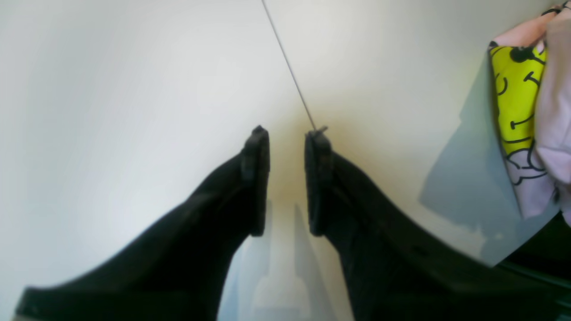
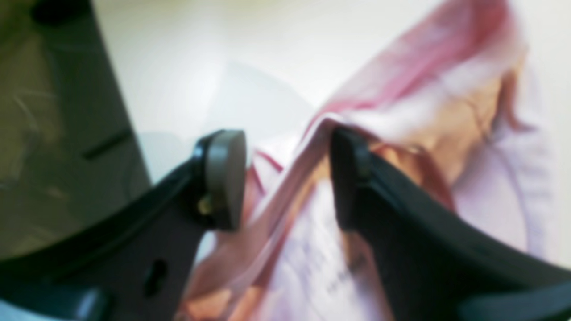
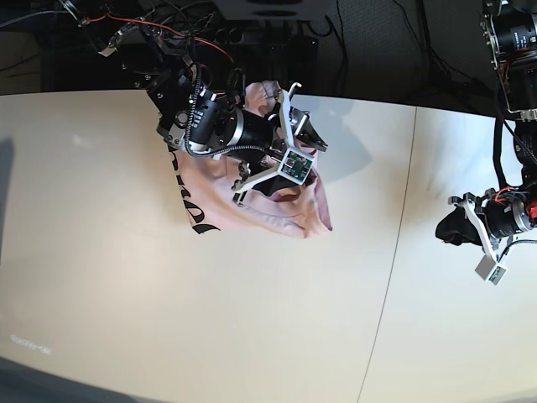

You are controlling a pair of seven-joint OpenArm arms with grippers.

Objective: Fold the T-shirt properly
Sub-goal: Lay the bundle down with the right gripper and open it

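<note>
The pale pink T-shirt (image 3: 289, 206) lies bunched on the white table (image 3: 126, 252), with black lettering (image 3: 189, 210) along its left edge. My right gripper (image 3: 312, 138) hovers over the shirt's right part. In the blurred right wrist view its jaws (image 2: 285, 147) stand open, and a raised pink fold (image 2: 312, 147) runs up between them against the right finger. My left gripper (image 3: 446, 228) is far off to the right over bare table. Its jaws (image 1: 287, 133) stand apart with nothing between them. A corner of the shirt with a yellow print (image 1: 517, 98) shows at that view's right edge.
A thin seam (image 3: 401, 218) runs across the table between the shirt and my left gripper. Dark cables and equipment (image 3: 252, 34) sit beyond the table's far edge. My right arm's body (image 3: 201, 117) overhangs the shirt's upper left part.
</note>
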